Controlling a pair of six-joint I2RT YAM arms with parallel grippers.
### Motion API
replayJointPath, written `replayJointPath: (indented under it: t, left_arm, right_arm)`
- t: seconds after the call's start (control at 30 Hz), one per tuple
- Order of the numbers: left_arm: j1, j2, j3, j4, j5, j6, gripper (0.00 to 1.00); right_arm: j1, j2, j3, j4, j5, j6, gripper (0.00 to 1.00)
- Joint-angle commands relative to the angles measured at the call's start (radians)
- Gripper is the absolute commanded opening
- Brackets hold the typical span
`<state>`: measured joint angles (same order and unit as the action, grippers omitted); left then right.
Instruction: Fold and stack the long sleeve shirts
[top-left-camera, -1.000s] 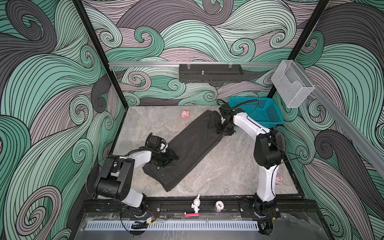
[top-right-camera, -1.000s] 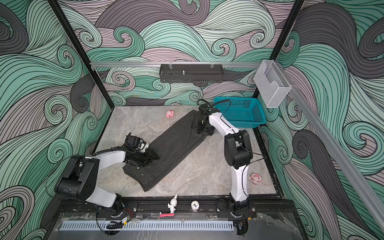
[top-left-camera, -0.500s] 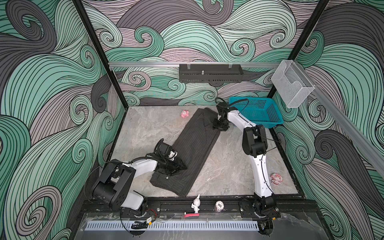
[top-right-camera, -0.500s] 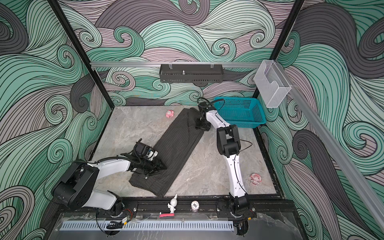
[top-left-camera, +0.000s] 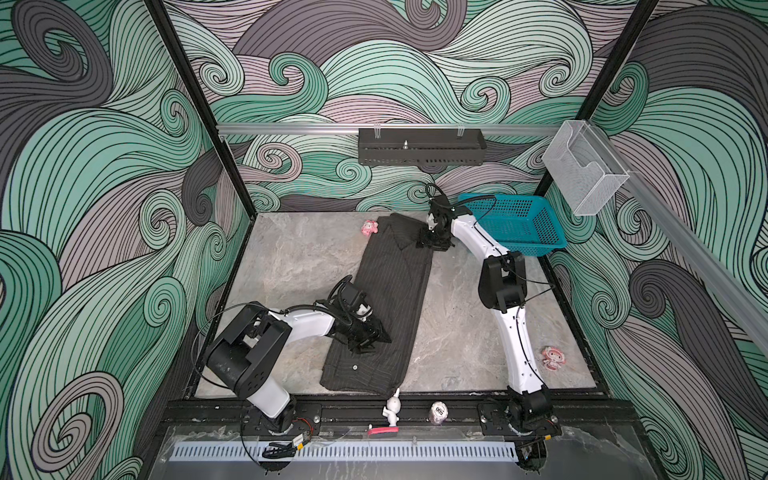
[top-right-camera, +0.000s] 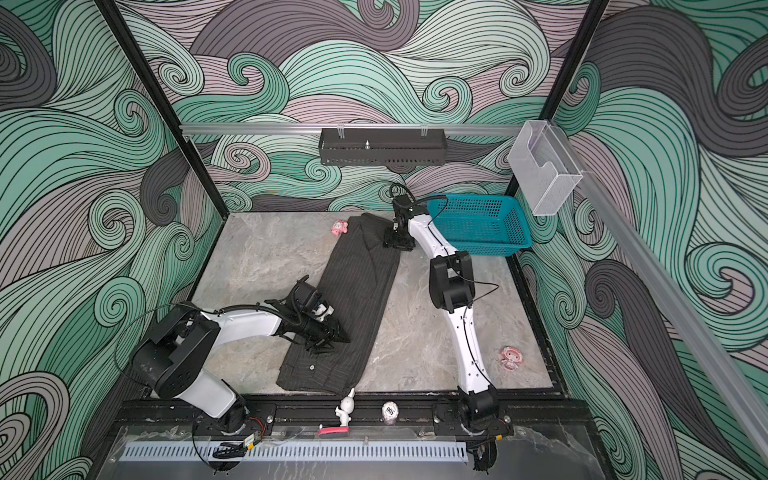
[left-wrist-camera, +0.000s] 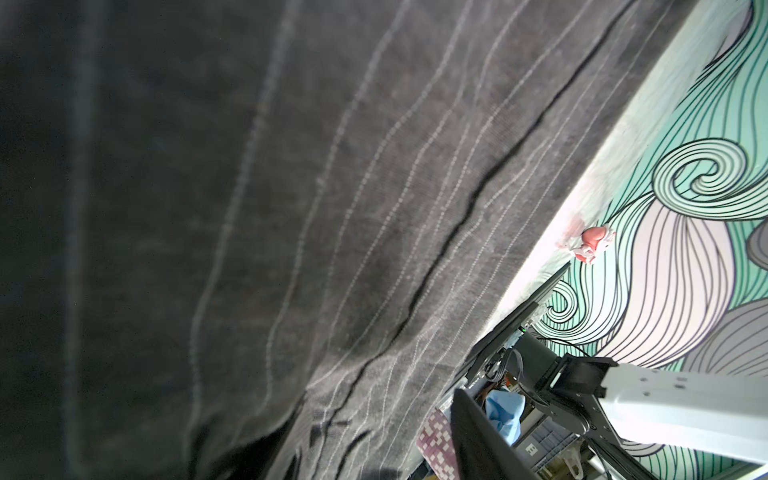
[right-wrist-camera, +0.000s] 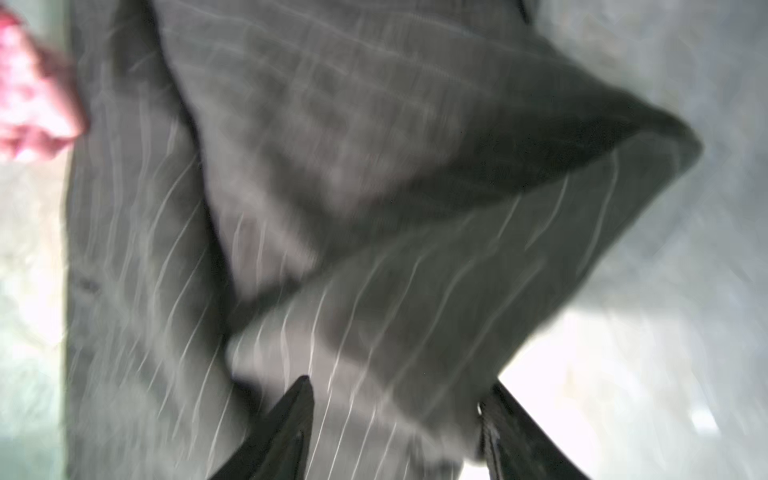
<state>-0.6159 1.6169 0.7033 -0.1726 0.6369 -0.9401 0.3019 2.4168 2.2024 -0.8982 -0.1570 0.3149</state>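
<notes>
Both arms stretch low; left gripper (top-left-camera: 374, 344) and right gripper (top-left-camera: 430, 244), jaws parted and empty, bracket the shirt (top-left-camera: 395, 282) lengthwise, collar by the right.

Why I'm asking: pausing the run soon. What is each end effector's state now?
Left end effector: on the shirt; part open.
Right end effector: open, shirt cloth lying between its fingers.

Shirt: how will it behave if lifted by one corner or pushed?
Likely floppy: the shirt lies flat and creased, with a raised flap, so a lifted corner would probably drape. Probably light, since the cloth looks thin. Pushed, it would likely slide and turn mostly whole over the table.
</notes>
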Motion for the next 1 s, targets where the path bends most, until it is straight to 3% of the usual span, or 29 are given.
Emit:
replayJointPath:
  t: [0.0,0.27,0.43,0.67,0.8,0.97]
  left_arm:
    - [-0.031,0.126,0.01,-0.043,-0.129,-0.023,0.58]
    - [-0.11,0.266,0.16,0.049,-0.121,-0.094,0.57]
    - [-0.138,0.202,0.227,0.024,-0.146,-0.091,0.59]
    - [-0.145,-0.202,0.196,-0.178,-0.274,0.034,0.7]
    - [-0.135,-0.479,0.058,-0.349,-0.375,0.041,0.74]
    - [-0.13,-0.754,-0.179,-0.424,-0.407,-0.02,0.75]
  right_arm:
    - [0.003,-0.24,-0.153,0.067,0.053,0.016,0.67]
    - [0.0,-0.643,-0.541,0.109,0.086,0.019,0.72]
    - [0.005,-0.875,-0.797,0.149,0.045,0.062,0.7]
    - [0.069,-1.165,-1.157,0.202,-0.05,0.24,0.68]
    - [0.169,-1.322,-1.338,0.22,-0.03,0.386,0.67]
    - [0.318,-1.458,-1.549,0.289,-0.011,0.588,0.66]
